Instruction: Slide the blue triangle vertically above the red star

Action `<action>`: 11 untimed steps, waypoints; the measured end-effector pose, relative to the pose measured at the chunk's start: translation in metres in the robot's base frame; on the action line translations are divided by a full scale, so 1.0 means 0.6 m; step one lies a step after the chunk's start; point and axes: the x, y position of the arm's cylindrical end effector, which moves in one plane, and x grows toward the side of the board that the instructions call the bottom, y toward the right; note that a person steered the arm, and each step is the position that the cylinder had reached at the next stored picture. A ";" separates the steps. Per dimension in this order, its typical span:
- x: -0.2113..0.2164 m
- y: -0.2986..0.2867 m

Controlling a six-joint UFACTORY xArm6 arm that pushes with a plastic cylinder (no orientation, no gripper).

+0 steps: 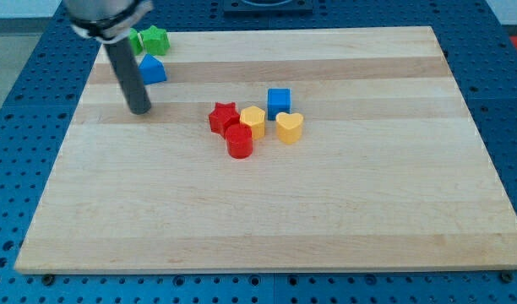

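Observation:
The blue triangle (153, 69) lies near the board's top left, just below a green star (155, 39). The red star (223, 116) sits near the board's middle, at the left of a cluster. My tip (139, 109) rests on the board just below and slightly left of the blue triangle, well to the left of the red star. The rod rises from it toward the view's top left and hides part of a green block (136, 40).
Next to the red star are a red cylinder (239, 141), a yellow hexagon-like block (253, 122), a yellow heart (289, 127) and a blue cube (279, 100). The wooden board (267, 228) lies on a blue perforated table.

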 end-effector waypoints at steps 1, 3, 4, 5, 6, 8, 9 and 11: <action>-0.049 -0.035; -0.115 -0.027; -0.115 0.028; -0.131 0.049; -0.179 0.052; -0.163 0.080; -0.132 0.115; -0.137 0.160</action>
